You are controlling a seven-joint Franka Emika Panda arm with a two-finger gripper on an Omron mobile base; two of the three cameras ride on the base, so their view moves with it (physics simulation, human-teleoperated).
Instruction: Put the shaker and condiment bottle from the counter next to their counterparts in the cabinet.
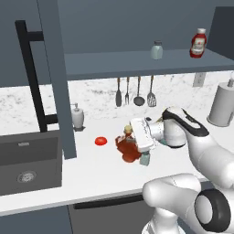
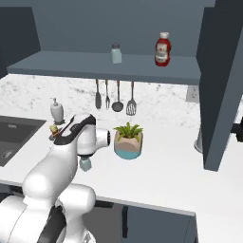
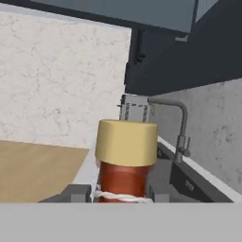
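The end effector [image 3: 122,193] is clamped on the neck of the condiment bottle [image 1: 128,148], which stands on the worktop [image 1: 105,171]. Its ketchup counterpart [image 1: 198,43] waits up at one o'clock on the cabinet shelf [image 1: 114,61], so gripping the neck probably suits lifting it there upright.

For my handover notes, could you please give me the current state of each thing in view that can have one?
End effector: shut on the condiment bottle's neck.
Condiment bottle: on the counter, gripped, cap on.
Counter shaker: upright beside the condiment bottle.
Shelf shaker: upright in the cabinet.
Ketchup bottle: upright on the shelf, capped.
Cabinet door: open.
Soap pump: upright by the sink.
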